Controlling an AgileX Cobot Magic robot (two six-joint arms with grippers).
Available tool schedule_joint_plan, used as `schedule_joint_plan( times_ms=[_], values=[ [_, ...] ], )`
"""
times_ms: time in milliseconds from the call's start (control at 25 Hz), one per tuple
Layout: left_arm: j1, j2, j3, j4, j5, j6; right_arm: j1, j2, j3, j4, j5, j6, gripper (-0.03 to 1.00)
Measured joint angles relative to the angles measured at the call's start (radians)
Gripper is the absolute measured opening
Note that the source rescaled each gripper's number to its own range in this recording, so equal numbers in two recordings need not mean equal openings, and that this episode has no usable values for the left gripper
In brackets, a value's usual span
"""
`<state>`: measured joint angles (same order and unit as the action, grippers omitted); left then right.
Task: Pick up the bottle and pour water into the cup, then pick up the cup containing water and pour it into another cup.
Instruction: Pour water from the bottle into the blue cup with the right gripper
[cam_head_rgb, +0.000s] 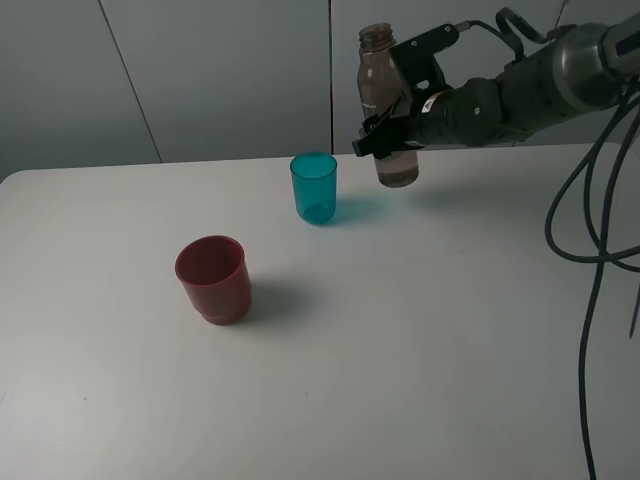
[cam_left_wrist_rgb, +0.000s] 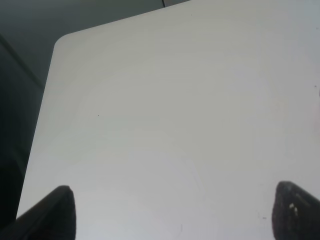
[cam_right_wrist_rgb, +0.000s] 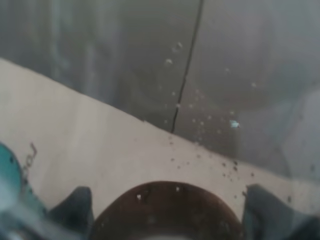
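The smoky grey-brown bottle (cam_head_rgb: 385, 105) stands upright, held off the table at the back right. My right gripper (cam_head_rgb: 392, 128) is shut on its middle. In the right wrist view the bottle (cam_right_wrist_rgb: 165, 210) fills the space between the two fingers (cam_right_wrist_rgb: 75, 205). The teal translucent cup (cam_head_rgb: 314, 187) stands on the table just left of the bottle; its edge shows in the right wrist view (cam_right_wrist_rgb: 12, 180). The dark red cup (cam_head_rgb: 212, 278) stands nearer the front left. My left gripper (cam_left_wrist_rgb: 170, 210) is open over bare table and does not show in the exterior view.
The white table (cam_head_rgb: 400, 350) runs to a back edge against a grey panelled wall (cam_head_rgb: 200, 70). Black cables (cam_head_rgb: 600, 250) hang at the right. In the left wrist view the table's rounded corner (cam_left_wrist_rgb: 62, 42) borders dark floor.
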<state>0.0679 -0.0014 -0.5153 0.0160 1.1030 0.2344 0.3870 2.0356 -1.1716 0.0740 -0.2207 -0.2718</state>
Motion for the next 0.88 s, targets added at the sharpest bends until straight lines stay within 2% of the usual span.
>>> schedule_joint_plan(
  times_ms=[120, 320, 640, 880],
  values=[
    [0.000, 0.000, 0.000, 0.000, 0.000, 0.000, 0.000, 0.037, -0.041, -0.020, 0.017, -0.028, 0.00],
    [0.000, 0.000, 0.000, 0.000, 0.000, 0.000, 0.000, 0.073, -0.126, -0.020, 0.121, -0.067, 0.00],
    [0.000, 0.000, 0.000, 0.000, 0.000, 0.000, -0.002, 0.073, -0.139, -0.022, 0.123, -0.201, 0.00],
    [0.000, 0.000, 0.000, 0.000, 0.000, 0.000, -0.044, 0.073, -0.139, 0.026, 0.092, -0.305, 0.00]
  ],
)
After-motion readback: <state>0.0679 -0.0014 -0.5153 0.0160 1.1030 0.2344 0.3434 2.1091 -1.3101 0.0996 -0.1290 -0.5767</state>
